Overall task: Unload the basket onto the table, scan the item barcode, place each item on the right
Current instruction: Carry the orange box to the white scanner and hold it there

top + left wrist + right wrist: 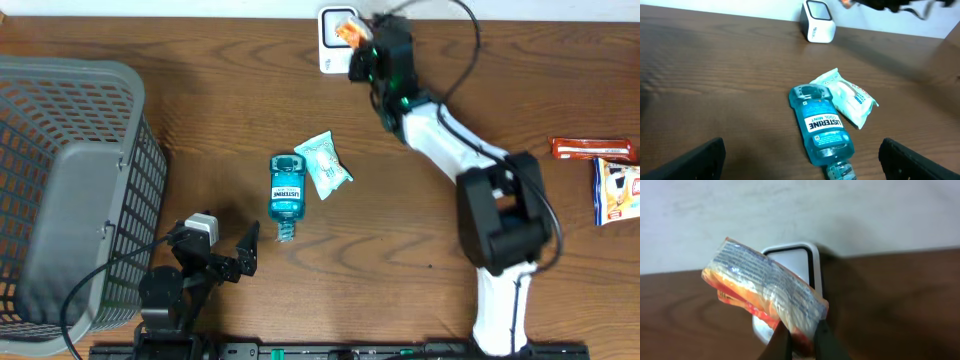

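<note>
- Far left of the overhead view: grey basket (70, 190), nothing visible in it.
- Lower left: left pincer (228, 240) released, jaws spread wide, idle just short of the mouthwash bottle (286, 188) and wipes pack (323, 165) lying mid-table.
- Top centre: right pincer (802, 342) clenched on the lower edge of an orange snack packet (765, 287), held tilted just in front of the scanner (802, 262) window.
- Step in hand, as I read it: presenting the packet for the scan.
- Barcode not identifiable from here; next move probably calls for turning the printed face square to the window.
- Far right: two more snacks (610, 175) waiting.
</note>
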Controlling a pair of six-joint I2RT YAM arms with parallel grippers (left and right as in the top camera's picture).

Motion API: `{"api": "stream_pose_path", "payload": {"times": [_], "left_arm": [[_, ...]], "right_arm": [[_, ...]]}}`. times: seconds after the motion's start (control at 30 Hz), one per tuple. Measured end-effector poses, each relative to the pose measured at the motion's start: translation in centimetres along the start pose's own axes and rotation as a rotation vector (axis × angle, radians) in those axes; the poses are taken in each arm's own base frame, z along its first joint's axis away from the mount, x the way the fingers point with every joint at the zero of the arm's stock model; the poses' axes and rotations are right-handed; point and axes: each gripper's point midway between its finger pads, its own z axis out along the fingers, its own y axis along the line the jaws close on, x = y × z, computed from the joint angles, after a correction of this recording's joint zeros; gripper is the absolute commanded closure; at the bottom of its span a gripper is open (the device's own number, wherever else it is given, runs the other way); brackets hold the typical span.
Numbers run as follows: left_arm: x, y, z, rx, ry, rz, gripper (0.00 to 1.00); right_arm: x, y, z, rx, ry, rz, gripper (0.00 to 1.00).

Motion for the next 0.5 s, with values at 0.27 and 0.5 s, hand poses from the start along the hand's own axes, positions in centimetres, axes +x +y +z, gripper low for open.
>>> {"api": "stream_pose_path", "payload": {"times": [0.27, 0.5], "left_arm": [[0.0, 0.0, 0.0, 0.0, 0.0, 0.0, 0.02], [0.0, 0.0, 0.0, 0.0, 0.0, 0.0, 0.02]], "right_arm": [[0.5, 0.0, 4.1, 0.057, 0.005, -0.093, 0.99], [0.2, 0.8, 3.9, 0.12, -0.037, -0.13, 0.99]]}}
